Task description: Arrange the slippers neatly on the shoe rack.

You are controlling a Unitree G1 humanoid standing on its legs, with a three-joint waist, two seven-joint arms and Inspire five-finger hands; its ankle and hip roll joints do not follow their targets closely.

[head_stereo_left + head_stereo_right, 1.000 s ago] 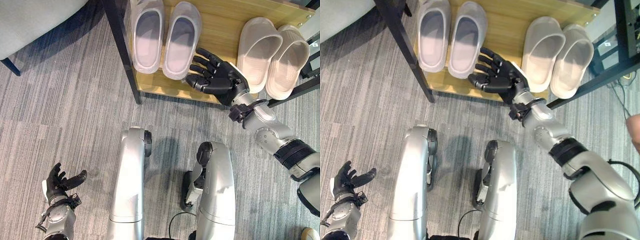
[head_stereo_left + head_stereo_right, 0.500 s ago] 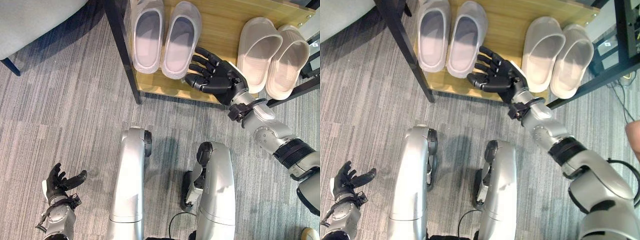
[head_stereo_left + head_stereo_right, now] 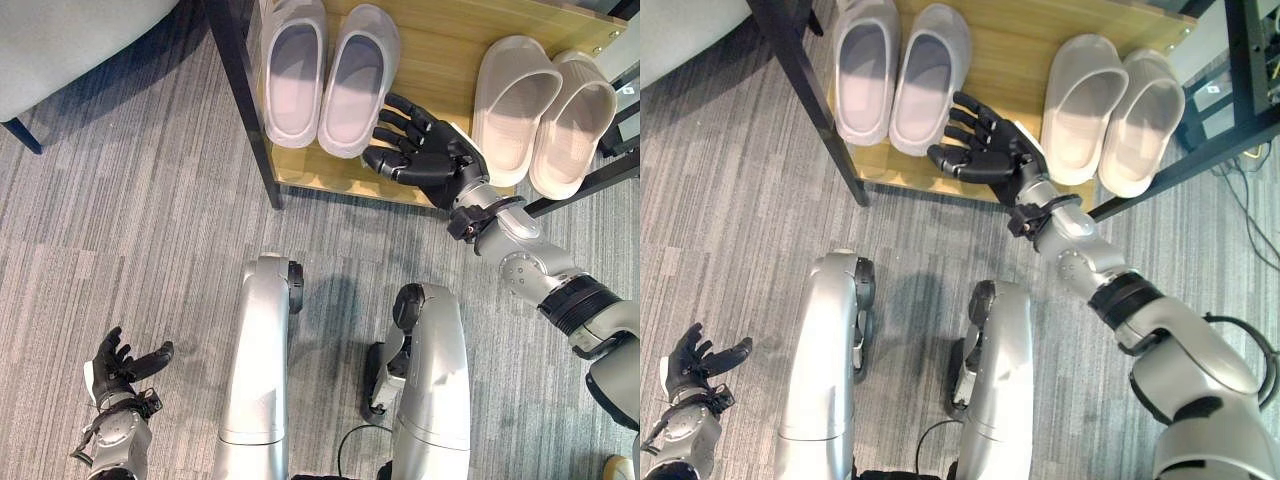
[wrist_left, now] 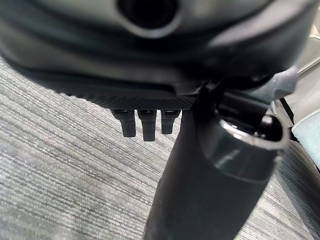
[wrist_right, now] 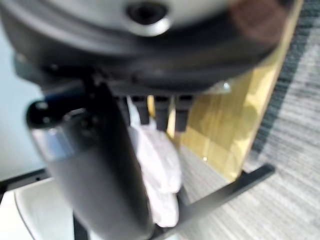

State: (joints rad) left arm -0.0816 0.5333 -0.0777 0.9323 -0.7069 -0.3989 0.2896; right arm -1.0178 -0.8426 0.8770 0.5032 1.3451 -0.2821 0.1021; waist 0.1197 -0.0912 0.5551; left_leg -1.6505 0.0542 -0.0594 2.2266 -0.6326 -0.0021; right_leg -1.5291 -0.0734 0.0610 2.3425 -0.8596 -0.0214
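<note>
I see grey striped carpet (image 3: 140,220) across the floor. A pale grey seat (image 3: 70,40) fills my upper left corner.

Lilac slippers' (image 3: 325,75) toes — and the shoe rack's (image 3: 440,50) back — off-frame.

The shoe rack (image 3: 440,60) has a pale wooden shelf with visible grain and a faint sheen, framed by matt black metal bars. The lilac slippers (image 3: 330,75) and the cream slippers (image 3: 545,105) look like smooth, soft matt foam plastic. The floor (image 3: 130,230) is grey, streaked, rough carpet.
</note>
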